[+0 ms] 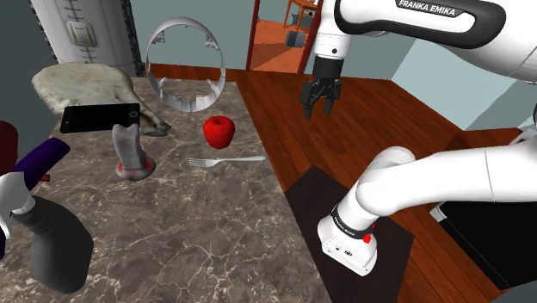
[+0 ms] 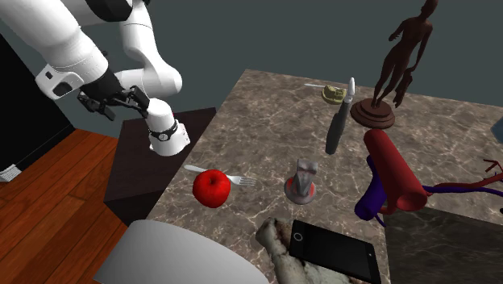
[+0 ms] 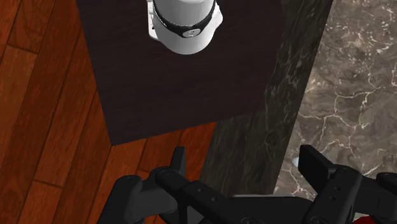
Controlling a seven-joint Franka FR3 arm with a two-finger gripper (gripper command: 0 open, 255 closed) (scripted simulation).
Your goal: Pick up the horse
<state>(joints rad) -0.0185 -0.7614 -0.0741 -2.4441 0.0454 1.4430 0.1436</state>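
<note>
Shoulder view, far left to right: pale grey-brown object (image 1: 82, 86) lies at the far corner of the marble table (image 1: 189, 245), one end stretched toward the apple; a black tablet (image 1: 99, 116) rests across its near side, touching it; in the second exterior view a narrow end pokes out beside that tablet. Identification is a judgement: the horse is the small upright grey figure on the reddish base.

Just nearer than that object, a small grey horse statuette on a reddish base (image 1: 131, 157) stands upright; then a red apple (image 1: 219, 131), with a fork (image 1: 228, 161) lying near it.

Further right, off the table's edge and over the wooden floor, the gripper (image 1: 319, 109) hangs high, pointing down; its fingers (image 3: 178, 162) stand spread with nothing between them, the wrist view looking down on the dark stand (image 3: 184, 89) and the table's rim.

Progress, as judged: nothing done yet; horse untouched, gripper well apart from it. Left to do: travel across the table past the apple, descend on the horse statuette, close, lift.
</note>
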